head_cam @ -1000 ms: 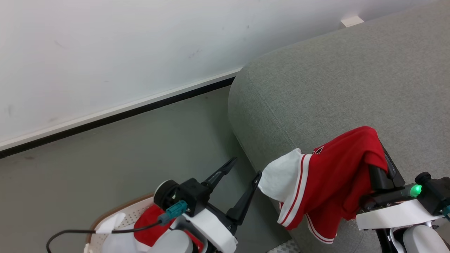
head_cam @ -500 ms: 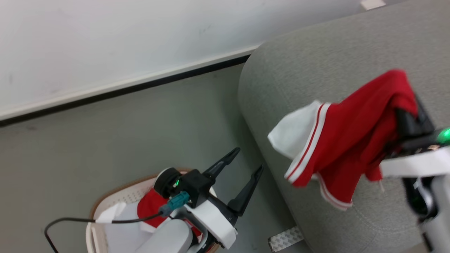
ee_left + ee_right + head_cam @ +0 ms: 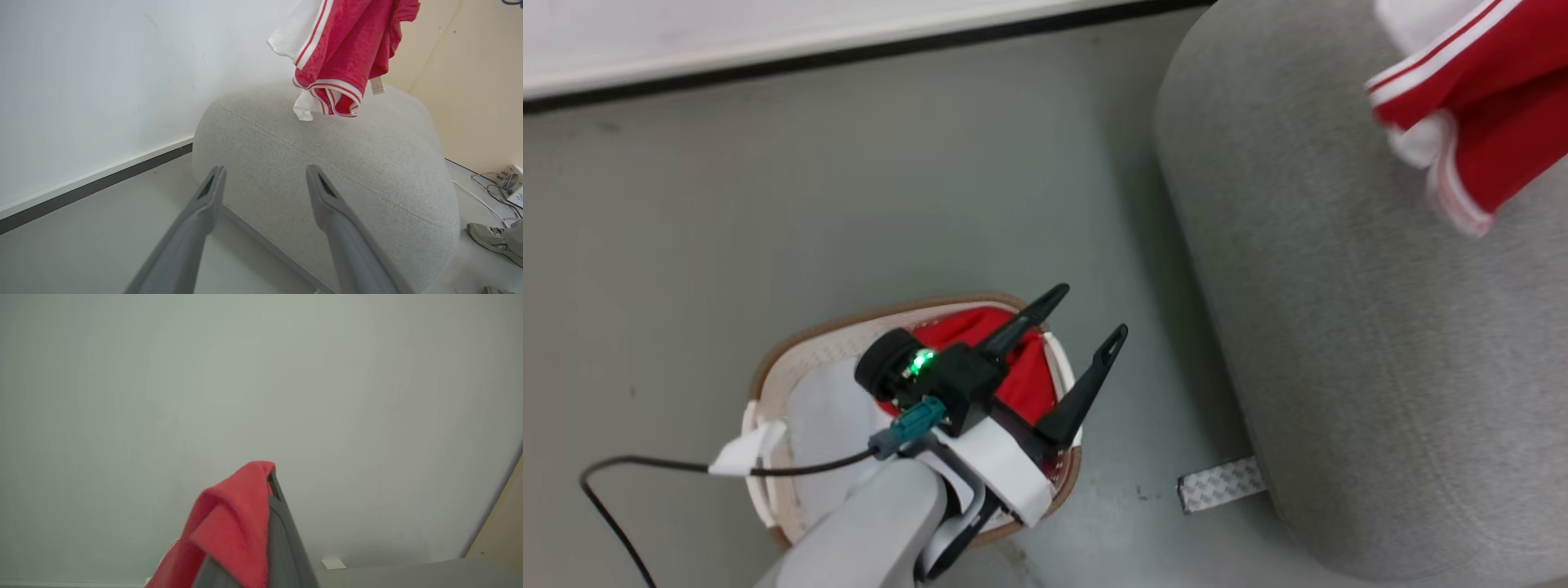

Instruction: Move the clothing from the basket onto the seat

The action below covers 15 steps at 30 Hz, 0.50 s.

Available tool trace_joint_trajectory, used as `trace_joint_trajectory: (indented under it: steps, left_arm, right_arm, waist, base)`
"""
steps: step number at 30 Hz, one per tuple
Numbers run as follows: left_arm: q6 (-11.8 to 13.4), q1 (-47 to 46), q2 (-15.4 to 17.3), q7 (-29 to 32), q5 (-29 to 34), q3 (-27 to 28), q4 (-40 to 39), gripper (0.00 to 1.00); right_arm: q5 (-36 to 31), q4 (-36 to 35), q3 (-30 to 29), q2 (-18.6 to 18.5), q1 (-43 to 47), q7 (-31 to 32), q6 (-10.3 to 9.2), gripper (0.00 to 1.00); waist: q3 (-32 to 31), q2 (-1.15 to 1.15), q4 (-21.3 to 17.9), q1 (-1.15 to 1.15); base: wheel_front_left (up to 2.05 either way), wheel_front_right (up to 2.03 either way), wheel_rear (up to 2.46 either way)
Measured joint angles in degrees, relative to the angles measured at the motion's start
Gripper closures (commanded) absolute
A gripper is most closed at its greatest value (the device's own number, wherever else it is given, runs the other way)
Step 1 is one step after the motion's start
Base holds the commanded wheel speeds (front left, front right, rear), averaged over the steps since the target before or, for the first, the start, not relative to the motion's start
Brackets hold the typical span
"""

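Head view has tilted down vs 1 s ago, so the frame shift is mostly cam, not objects. Real change: red garment [image 3: 1494,106] was low by the front edge of the sofa [image 3: 1339,343], now it sits further in over the top, at upper-right frame edge. R claw [image 3: 274,490] is clenched on its top fold, fabric draped over the fingers. Left wrist view: garment hangs above the sofa, hem just over the cushion, contact unclear. So prob. transfer nearly done, drop comes next. L claw [image 3: 1092,309] stays spread wide, empty, over the basket [image 3: 866,316] on the floor; more red cloth [image 3: 968,327] is inside beside a white pad [image 3: 825,425], so at least one more trip. Text: small white tag [image 3: 376,85] on the hem, print too small to read; no brand legible.
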Motion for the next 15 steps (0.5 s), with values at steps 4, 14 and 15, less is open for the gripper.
trace_joint_trajectory:
  steps: [4, 14, 15]
  left_arm:
    - [0.0, -2.0, 0.7, 0.4, 0.8, 0.1, -1.0, 0.00]
    - [-0.3, -5.9, 0.8, 1.0, 1.5, -0.3, -1.6, 0.00]
    - [-0.3, -6.2, 0.7, 0.9, 1.6, -0.4, -1.5, 0.00]
  right_arm:
    - [-3.4, 6.9, 0.8, -2.0, -5.4, -0.2, 0.00, 1.00]
    - [-9.2, 26.5, 3.9, 0.9, -12.1, 5.9, 0.00, 1.00]
    - [-9.0, 27.8, 4.2, 1.0, -12.4, 6.8, 0.01, 1.00]
  waist:
    - [3.5, 0.00, 1.7, 0.00]
    - [10.9, 0.00, 4.6, 0.00]
    - [11.4, 0.00, 4.9, 0.00]
  base:
    - [0.00, 0.00, 0.00]
    - [0.00, 0.00, 0.00]
    - [0.00, 0.00, 0.00]
